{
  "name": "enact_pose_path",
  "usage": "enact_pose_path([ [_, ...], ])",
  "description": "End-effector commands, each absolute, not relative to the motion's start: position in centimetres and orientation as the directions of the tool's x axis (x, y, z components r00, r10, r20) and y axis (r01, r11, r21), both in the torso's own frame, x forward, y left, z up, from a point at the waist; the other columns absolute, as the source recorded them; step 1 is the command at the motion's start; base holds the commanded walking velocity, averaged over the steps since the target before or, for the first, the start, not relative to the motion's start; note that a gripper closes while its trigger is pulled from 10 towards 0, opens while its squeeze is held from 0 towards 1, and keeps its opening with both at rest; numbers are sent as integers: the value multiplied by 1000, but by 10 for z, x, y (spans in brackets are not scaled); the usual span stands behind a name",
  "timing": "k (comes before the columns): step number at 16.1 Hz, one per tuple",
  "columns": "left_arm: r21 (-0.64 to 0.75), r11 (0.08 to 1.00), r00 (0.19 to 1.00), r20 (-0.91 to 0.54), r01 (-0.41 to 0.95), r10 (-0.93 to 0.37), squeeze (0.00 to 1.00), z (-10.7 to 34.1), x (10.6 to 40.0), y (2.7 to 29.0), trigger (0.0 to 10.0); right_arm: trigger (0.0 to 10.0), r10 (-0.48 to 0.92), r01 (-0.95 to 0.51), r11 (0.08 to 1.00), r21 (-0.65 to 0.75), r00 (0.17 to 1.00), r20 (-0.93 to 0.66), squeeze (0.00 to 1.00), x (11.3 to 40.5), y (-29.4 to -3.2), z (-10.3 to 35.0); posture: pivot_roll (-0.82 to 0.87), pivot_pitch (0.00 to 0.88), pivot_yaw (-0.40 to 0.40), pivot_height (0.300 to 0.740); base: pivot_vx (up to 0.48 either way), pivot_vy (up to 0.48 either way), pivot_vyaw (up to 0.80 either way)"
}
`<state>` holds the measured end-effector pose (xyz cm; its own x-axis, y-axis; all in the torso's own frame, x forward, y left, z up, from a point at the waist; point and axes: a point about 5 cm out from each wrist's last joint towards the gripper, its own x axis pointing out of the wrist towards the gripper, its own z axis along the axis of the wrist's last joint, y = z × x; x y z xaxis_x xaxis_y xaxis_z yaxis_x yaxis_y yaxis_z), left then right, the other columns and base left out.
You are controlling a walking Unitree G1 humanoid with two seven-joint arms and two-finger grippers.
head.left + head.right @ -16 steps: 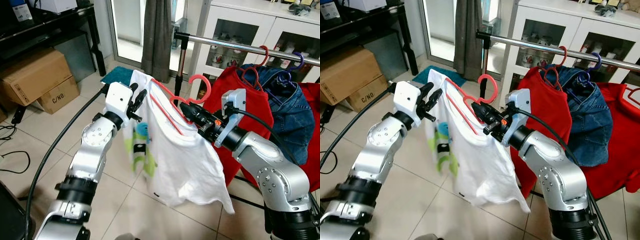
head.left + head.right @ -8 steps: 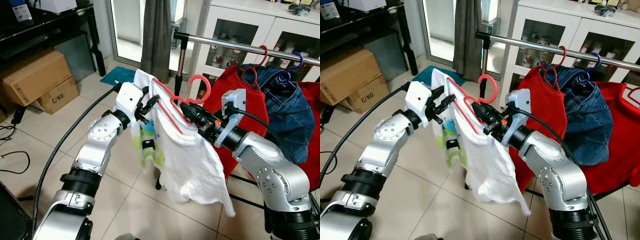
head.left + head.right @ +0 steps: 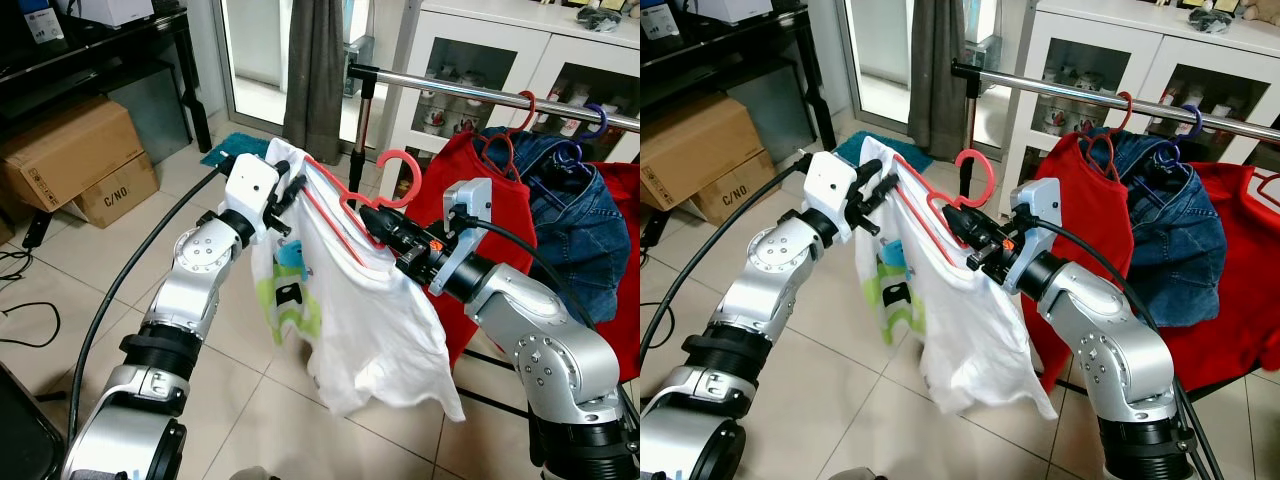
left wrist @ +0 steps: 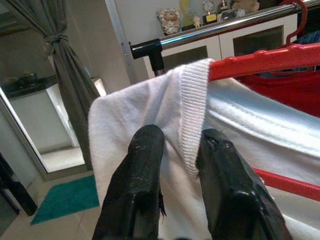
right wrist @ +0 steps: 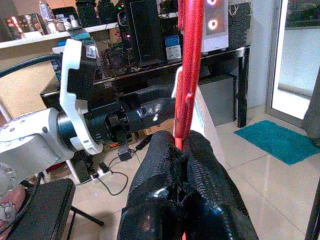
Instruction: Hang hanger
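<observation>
Right claw [image 3: 372, 222] is clamped tight on the red plastic hanger [image 3: 345, 205] near its hook, holding it below the chrome clothes rail [image 3: 480, 93]. Left claw [image 3: 283, 192] is open at the ribbed collar of the white printed t-shirt [image 3: 360, 320] draped on that hanger. Red garment [image 3: 470, 175] and blue denim jacket [image 3: 560, 215] already crowd the rail; grey curtain [image 3: 315, 70] and cardboard boxes [image 3: 75, 155] sit behind.

Home: clothes rail [image 3: 480, 92], white cabinets [image 3: 560, 60] (tiled floor [image 3: 120, 250]).
</observation>
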<state>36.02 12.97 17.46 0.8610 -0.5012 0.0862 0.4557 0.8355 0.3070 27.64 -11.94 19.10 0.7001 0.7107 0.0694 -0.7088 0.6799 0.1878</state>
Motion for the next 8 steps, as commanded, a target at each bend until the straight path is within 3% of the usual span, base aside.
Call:
enact_pose_path([
  [1, 325, 831, 859, 94, 451, -503, 0, 179, 363, 129, 0, 0, 717, -723, 670, 169, 689, 106, 0, 274, -120, 198, 4, 0, 0, 740, 0, 0, 0],
  [8, 323, 837, 870, 76, 442, -488, 0, 176, 365, 132, 0, 0, 712, -718, 675, 170, 694, 104, 0, 274, -121, 198, 3, 0, 4, 740, 0, 0, 0],
])
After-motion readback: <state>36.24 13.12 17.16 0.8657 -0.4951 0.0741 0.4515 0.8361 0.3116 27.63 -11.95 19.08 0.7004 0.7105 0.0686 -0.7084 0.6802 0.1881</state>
